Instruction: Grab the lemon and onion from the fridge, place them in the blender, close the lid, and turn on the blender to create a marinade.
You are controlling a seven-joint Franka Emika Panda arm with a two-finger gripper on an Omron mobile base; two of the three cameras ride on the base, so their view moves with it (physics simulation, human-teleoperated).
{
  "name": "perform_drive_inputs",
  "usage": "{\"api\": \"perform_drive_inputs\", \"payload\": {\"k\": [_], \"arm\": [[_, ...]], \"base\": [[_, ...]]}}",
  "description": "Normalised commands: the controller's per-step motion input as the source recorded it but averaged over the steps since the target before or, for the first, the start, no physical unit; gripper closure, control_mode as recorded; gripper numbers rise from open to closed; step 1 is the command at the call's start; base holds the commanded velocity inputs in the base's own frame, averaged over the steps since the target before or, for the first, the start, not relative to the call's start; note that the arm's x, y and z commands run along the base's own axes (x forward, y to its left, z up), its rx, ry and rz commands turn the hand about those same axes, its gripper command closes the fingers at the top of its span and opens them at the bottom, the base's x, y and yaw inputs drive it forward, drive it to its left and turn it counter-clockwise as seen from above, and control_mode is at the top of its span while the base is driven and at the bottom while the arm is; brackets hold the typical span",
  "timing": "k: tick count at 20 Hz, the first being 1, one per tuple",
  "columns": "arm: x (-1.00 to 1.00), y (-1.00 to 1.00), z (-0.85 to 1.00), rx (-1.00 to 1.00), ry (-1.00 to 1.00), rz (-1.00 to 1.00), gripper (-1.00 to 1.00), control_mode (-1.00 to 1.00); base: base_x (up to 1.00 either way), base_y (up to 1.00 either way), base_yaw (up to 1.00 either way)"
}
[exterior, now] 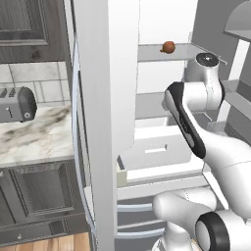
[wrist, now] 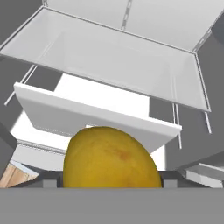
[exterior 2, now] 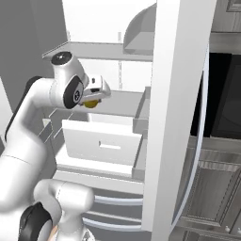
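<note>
The yellow lemon (wrist: 111, 159) sits between my gripper's fingers, close to the hand camera. From the right base view, the gripper (exterior 2: 94, 96) hangs inside the open fridge (exterior 2: 179, 117) above a white drawer (exterior 2: 103, 141), and the lemon (exterior 2: 92, 103) shows just under the hand. The orange-brown onion (exterior: 168, 47) rests on an upper grey shelf (exterior: 154, 53) of the fridge (exterior: 105, 122), above and behind my arm. The blender and its lid are out of view.
A silver-black toaster (exterior: 17, 104) stands on the marble counter (exterior: 34, 139) left of the fridge. A white drawer (exterior: 157, 149) is pulled out under the arm. A dark oven front (exterior 2: 226, 103) lies right of the fridge.
</note>
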Motion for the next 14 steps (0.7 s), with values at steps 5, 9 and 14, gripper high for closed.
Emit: {"api": "perform_drive_inputs", "payload": {"k": [5, 9, 14], "arm": [[0.00, 0.00, -0.53, 0.00, 0.08, 0.02, 1.00, -1.00], [-0.01, 0.00, -0.11, 0.00, 0.02, 0.01, 1.00, 1.00], [0.00, 0.00, 0.00, 0.00, 0.00, 0.00, 1.00, 1.00]], "base": [[0.00, 0.00, 0.00], [-0.11, 0.00, 0.02], [-0.46, 0.00, 0.03]]}}
